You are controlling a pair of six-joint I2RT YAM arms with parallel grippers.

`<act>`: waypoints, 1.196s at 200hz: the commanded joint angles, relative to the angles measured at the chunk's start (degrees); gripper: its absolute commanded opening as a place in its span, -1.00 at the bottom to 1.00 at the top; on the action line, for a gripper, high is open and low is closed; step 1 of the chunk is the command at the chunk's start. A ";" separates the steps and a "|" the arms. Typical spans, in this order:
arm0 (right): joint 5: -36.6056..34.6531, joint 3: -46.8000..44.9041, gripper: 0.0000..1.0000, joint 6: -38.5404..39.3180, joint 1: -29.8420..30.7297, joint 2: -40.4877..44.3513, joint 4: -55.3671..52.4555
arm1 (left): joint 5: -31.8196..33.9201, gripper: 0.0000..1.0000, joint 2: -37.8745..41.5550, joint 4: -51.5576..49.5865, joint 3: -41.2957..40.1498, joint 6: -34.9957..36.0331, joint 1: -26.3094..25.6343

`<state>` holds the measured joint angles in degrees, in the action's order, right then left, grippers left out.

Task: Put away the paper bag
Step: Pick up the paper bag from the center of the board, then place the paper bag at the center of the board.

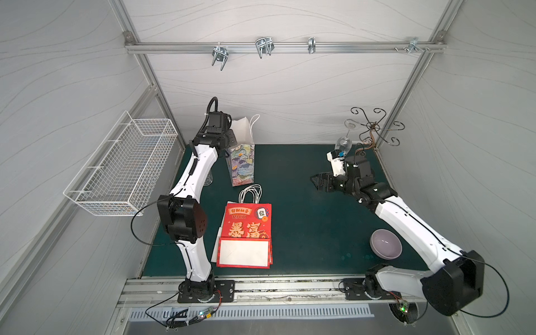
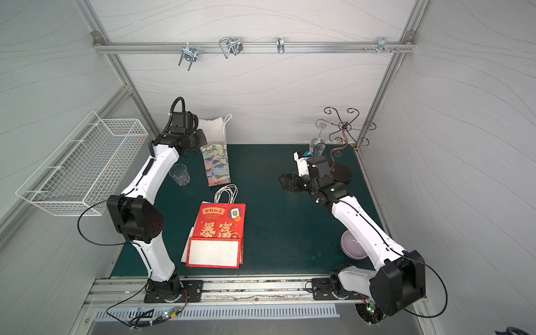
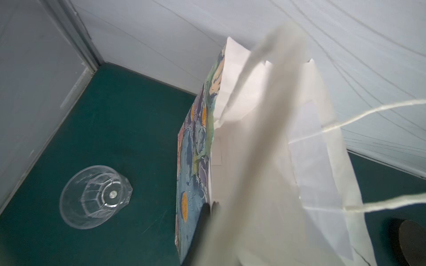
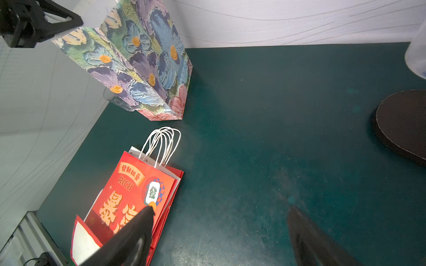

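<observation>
1. The left end effector (image 1: pixel 233 138) is gripping the flowered paper bag (image 1: pixel 243 164) at its top edge, with the jaws closed on the paper.
2. The flowered paper bag is standing near the back left corner of the table (image 1: pixel 304 232), close to the back wall. Whether its base is touching the table cannot be told.
3. A drinking glass (image 2: pixel 179 174) is standing just beside the bag on its left, narrowing the gap to the left wall.
4. A red paper bag (image 1: pixel 246 229) is lying flat in front of the flowered one, its handles pointing toward it. The two are not touching.
5. The right end effector (image 1: pixel 316 182) is hovering with its jaws spread wide and gripping nothing.
6. Open table is lying between the bags and the dark stand base (image 4: pixel 403 124).
7. A wire basket (image 1: pixel 121 171) is hanging on the left wall. A rail (image 1: pixel 362 45) with hooks is running across the back wall, above the bag.
8. A bowl (image 1: pixel 385 243) is sitting near the front right edge.
</observation>
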<state>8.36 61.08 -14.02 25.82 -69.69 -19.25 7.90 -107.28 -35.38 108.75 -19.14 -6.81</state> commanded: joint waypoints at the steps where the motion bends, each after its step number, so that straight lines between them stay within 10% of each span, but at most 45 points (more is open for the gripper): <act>1: -1.36 -1.05 0.81 1.26 -0.47 2.34 -2.00 | -5.50 -1.00 2.07 8.38 -0.57 2.93 -0.15; 85: -0.36 -2.83 0.79 0.32 -6.68 9.94 -4.15 | -21.98 -1.00 3.90 17.28 -0.47 1.82 -3.69; 168: 2.22 -3.00 0.88 12.13 -14.58 17.57 -10.83 | -51.41 -1.00 9.32 27.64 -7.42 -0.09 -4.79; 239: 17.26 -9.61 0.94 29.18 -14.58 26.49 -10.83 | -69.62 -1.00 14.50 14.00 -13.86 19.86 -7.60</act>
<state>19.57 53.47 7.22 11.38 -45.32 -28.88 -51.22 -95.44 -17.74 96.47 -8.64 -13.30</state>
